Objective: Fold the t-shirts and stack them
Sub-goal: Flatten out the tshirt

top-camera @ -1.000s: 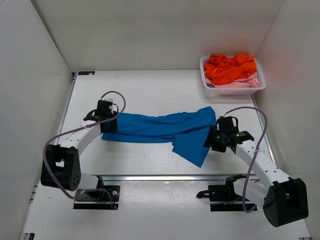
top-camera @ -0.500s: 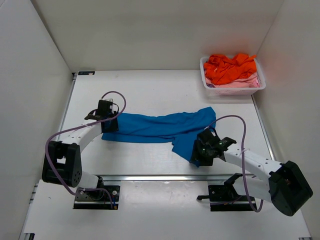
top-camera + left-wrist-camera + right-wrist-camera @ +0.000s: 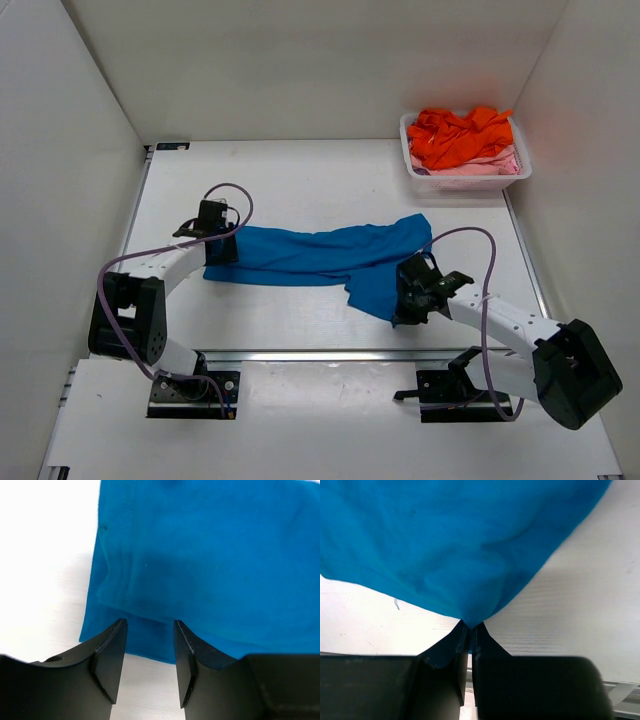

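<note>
A bright blue t-shirt [image 3: 320,255] lies stretched in a rumpled band across the middle of the table. My left gripper [image 3: 220,252] is open at its left end; in the left wrist view the fingertips [image 3: 116,640] straddle the cloth's hem [image 3: 150,580] without pinching it. My right gripper [image 3: 402,312] is shut on the shirt's near right corner, with the blue cloth [image 3: 455,545] pinched between the jaws in the right wrist view. An orange shirt [image 3: 460,135] and a pale pink one [image 3: 480,168] lie in the basket.
The white lattice basket [image 3: 465,182] stands at the back right corner. White walls enclose the table on the left, back and right. A metal rail runs along the near edge by the arm bases.
My right gripper moved from the shirt's right side to its near right corner and closed on it. The left gripper has hardly moved.
</note>
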`<state>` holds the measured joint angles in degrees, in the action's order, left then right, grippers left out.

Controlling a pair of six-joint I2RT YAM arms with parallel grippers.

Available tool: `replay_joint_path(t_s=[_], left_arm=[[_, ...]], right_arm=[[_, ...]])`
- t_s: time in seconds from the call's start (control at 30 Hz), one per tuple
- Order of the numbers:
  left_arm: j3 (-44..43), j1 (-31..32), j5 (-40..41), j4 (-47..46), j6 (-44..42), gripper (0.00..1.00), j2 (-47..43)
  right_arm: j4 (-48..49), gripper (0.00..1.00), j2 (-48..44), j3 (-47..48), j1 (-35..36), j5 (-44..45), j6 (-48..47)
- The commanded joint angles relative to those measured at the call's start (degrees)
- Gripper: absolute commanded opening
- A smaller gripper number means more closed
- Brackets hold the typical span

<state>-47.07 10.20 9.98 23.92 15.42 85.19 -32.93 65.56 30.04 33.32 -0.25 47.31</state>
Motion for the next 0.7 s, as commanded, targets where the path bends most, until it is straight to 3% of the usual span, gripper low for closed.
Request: replay_joint_path(t_s=[0.0,0.2,0.23,0.43,0.5,0.57,0.63,0.67], left_arm=[[0.0,-0.3,1.7,-2.8,1.0,0.54,-1.5],[-0.8,1.6,2.8,-1.8,1.2,0.55,2.0],[-0.7,1.6,2.6,-1.9,1.2,0.62,2.2],[-2.8,1.3,5.6,-3.9,3.3,0.60,5.7],[-4.1,1.1,5.9,-3.5,3.2,0.51,6.7],[-4.9,1.4,5.4,-3.4,3.7,0.20,7.0],[-4.7,1.1,6.1,-3.1,4.1,0.00,6.5],[-4.4,1.4,6.5,-3.3,4.1,0.00,5.8]], right_arm=[[-0.6,0.00,-2.0,0.1,-1.4,1.9,-1.9],[-0.8,0.01,-2.2,1.2,-1.8,2.1,-3.3],[-1.0,0.00,-2.2,1.8,-1.9,2.2,-3.0],[0.3,0.00,-1.8,2.6,-2.2,1.8,-4.8],[-0.2,0.00,-1.0,3.0,-1.8,2.1,-5.5],[-0.5,0.00,-0.7,4.1,-1.6,2.4,-5.9],[-0.6,0.01,-1.1,4.0,-1.9,2.3,-6.2],[-0.6,0.00,-1.3,4.5,-2.1,2.4,-6.5]])
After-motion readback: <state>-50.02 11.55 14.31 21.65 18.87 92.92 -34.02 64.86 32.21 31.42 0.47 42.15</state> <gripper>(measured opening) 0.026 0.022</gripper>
